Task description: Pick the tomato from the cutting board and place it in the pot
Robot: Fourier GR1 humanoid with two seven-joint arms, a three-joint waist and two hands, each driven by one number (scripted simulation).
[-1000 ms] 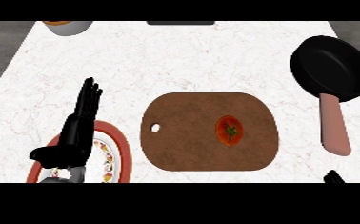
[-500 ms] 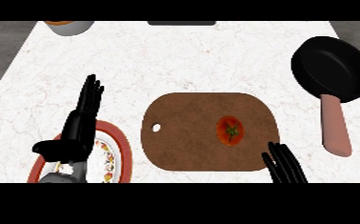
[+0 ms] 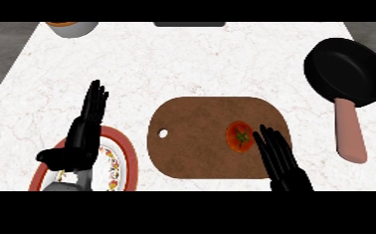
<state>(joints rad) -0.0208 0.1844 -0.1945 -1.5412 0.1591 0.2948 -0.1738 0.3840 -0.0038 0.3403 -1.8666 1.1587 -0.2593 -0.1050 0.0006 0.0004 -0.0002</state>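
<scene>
The tomato [image 3: 238, 136] is seen on the cutting board [image 3: 198, 128], just beside the right hand [image 3: 279, 158], whose fingers are held straight and apart; the fingers are best curled round it before lifting toward the pot [image 3: 342, 71]; the left hand [image 3: 82, 133] rests open.

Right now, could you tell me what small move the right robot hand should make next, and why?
Probably ease the right robot hand slightly left and curl its fingers around the tomato. The fingers are straight, just beside the tomato on the cutting board, and nothing is held yet.
</scene>
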